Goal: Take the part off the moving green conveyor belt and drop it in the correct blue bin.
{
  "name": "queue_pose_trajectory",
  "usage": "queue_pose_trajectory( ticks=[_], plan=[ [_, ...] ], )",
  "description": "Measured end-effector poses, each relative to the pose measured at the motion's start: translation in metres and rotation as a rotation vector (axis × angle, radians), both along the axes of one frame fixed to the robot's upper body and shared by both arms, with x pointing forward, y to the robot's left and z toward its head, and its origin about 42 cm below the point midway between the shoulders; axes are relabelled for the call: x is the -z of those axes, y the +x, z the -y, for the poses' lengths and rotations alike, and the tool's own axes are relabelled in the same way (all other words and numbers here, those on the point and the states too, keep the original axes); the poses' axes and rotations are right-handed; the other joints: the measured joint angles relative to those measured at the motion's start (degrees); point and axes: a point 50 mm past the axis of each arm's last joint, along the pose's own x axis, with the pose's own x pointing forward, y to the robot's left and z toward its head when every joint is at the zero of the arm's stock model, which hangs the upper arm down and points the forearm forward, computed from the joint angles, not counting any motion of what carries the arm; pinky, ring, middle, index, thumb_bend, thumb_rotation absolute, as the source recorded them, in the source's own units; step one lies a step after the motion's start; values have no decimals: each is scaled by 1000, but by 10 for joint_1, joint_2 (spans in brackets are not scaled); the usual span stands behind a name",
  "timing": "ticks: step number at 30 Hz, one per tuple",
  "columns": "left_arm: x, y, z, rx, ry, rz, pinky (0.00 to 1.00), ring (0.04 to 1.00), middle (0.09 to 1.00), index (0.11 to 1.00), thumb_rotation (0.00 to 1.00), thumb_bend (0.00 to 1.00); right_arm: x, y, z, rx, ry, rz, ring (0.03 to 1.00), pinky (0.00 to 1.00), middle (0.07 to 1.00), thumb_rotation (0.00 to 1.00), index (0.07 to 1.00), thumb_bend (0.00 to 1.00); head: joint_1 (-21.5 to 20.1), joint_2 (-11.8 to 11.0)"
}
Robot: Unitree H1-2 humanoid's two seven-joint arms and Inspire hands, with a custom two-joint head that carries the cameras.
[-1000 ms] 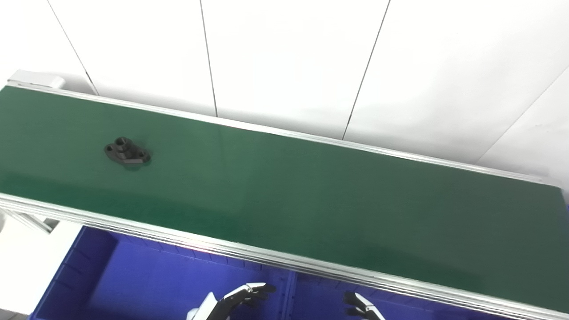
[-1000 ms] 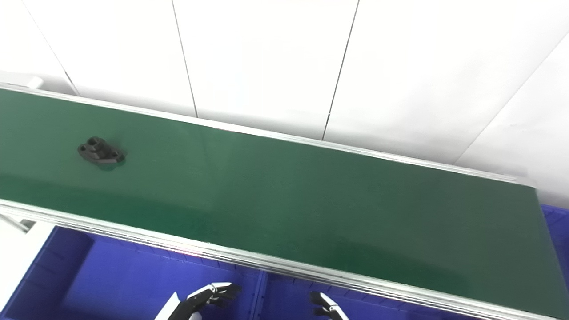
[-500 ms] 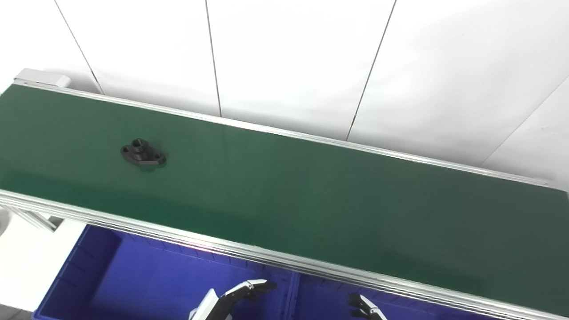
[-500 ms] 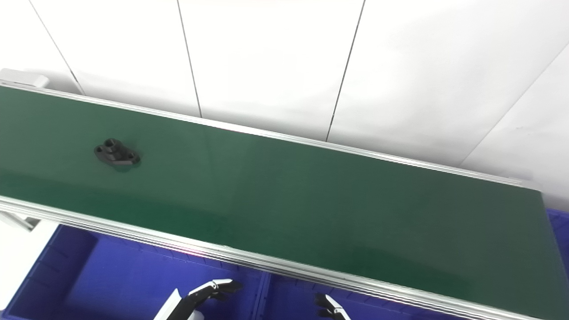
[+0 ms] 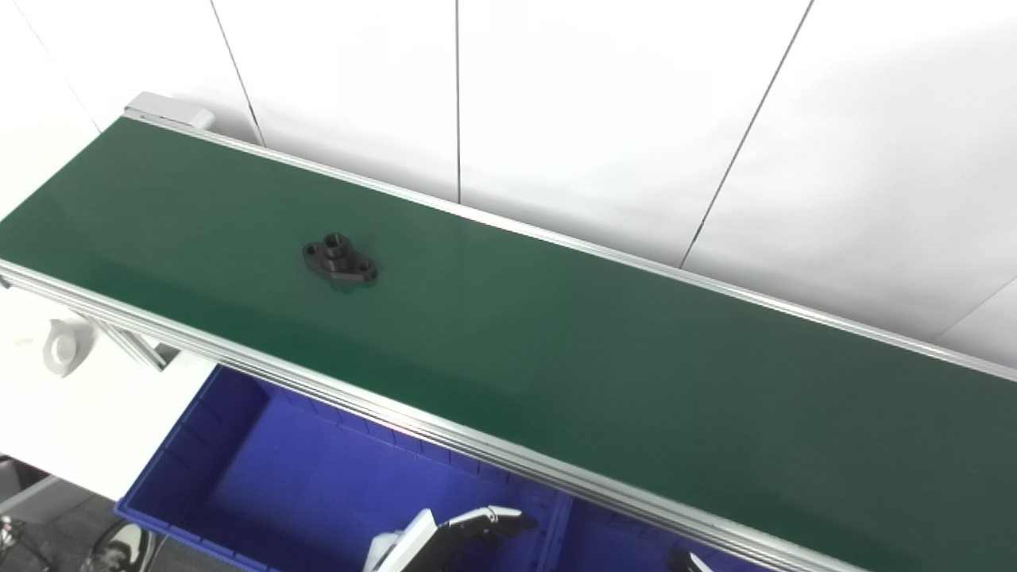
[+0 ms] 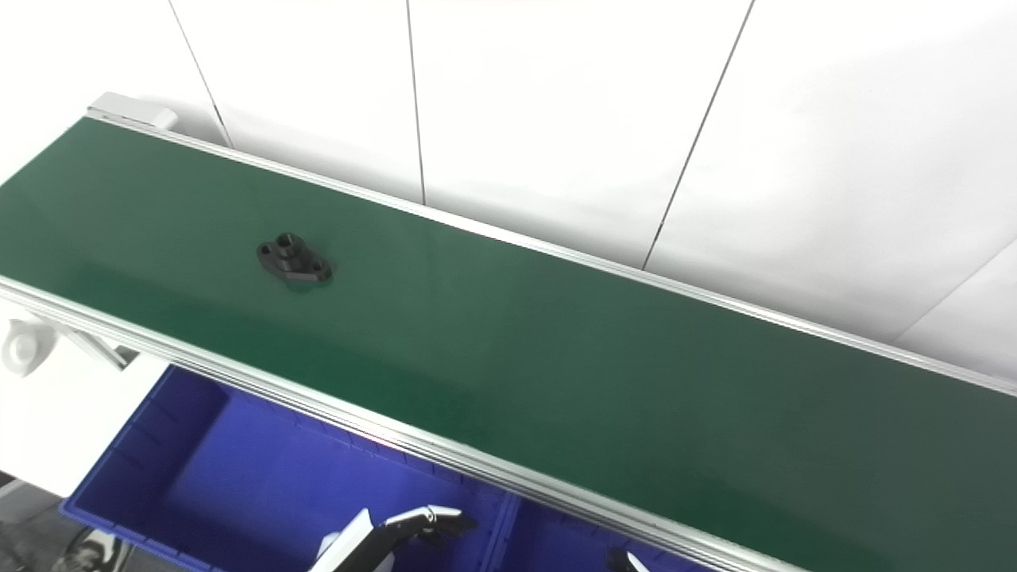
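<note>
A small black flanged part [image 5: 340, 263] with a raised hub lies flat on the green conveyor belt [image 5: 604, 373], toward its left end. Below the belt's near rail stand two blue bins: a wide left bin [image 5: 238, 453] and a right bin [image 5: 612, 540], split by a wall. My left hand [image 5: 457, 534] hovers low over the left bin by that wall, fingers stretched out and holding nothing, far from the part. Only a sliver of my right hand [image 5: 688, 562] shows at the bottom edge over the right bin; how its fingers stand is hidden.
White wall panels rise right behind the belt's far rail [image 5: 556, 238]. A white bracket with a round eye [image 5: 60, 346] hangs under the belt's left end above a white surface. Dark floor and a wheel-like shape [image 5: 119, 548] show at bottom left.
The camera has swung left and down, so the whole picture shifted right. Against the wall seams the part has ridden rightward along the belt. Both hands stay low over the bins.
</note>
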Motion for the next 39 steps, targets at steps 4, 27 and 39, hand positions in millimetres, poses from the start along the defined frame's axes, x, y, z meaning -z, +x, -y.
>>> queue_pose_trajectory(
  ticks=[4, 27, 39],
  plan=[
    [0, 0, 1, -1, -2, 1, 675, 751, 794, 755, 287, 787, -13, 1, -1, 4, 28, 36, 765, 661, 818, 205, 862, 672, 0, 2],
    [0, 3, -2, -2, 2, 3, 670, 747, 792, 741, 290, 787, -140, 90, 3, -44, 188, 540, 762, 663, 822, 313, 864, 712, -116, 11],
    [-2, 3, -20, -2, 29, 4, 683, 761, 805, 751, 314, 795, -188, 142, -9, -102, 43, 602, 702, 592, 777, 447, 814, 771, -218, 39]
  ],
)
